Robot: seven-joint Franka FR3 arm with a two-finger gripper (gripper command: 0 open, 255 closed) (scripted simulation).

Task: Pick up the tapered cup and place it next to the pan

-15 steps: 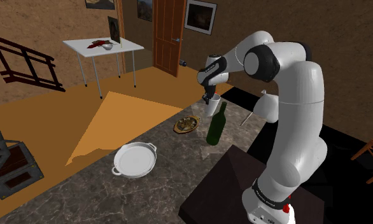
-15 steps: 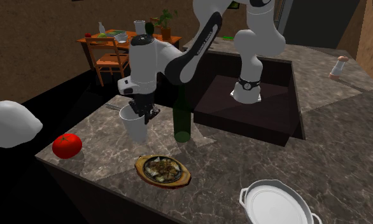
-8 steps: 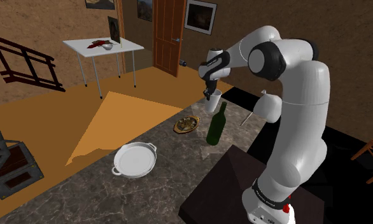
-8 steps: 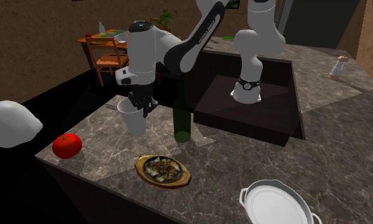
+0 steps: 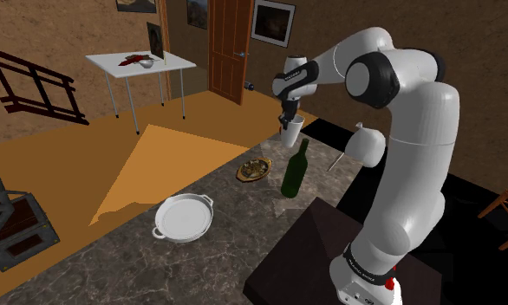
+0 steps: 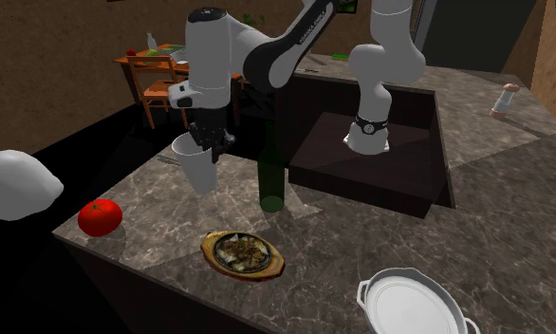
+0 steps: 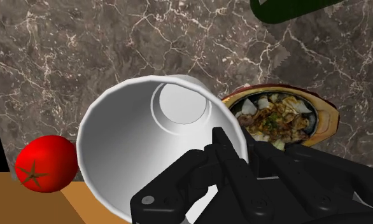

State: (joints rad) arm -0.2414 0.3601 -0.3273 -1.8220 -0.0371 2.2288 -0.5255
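Evidently the white tapered cup (image 6: 198, 167) is already in hand: the black end effector (image 6: 208, 144) is closed on its rim, one finger (image 7: 212, 156) inside the mouth and the other outside the wall, and the cup appears to hang just clear of the marble surface (image 6: 494, 218) near the corner where the tomato (image 6: 100, 217) lies. It looks stiff, thin-walled and light, and the wrist view shows its bottom bare, so nothing will spill. The smooth wall probably offers little friction, and a pinch on one side of the rim leaves the body free to swing or slip if moved sharply. The rim is likely the sensible hold, since the sides narrow toward the base and give a poor seat for a side grasp. The pan (image 6: 369, 294) sits well apart by the same long edge as the tomato, past the green bottle (image 6: 270, 176) and the dish of food (image 6: 242, 254).
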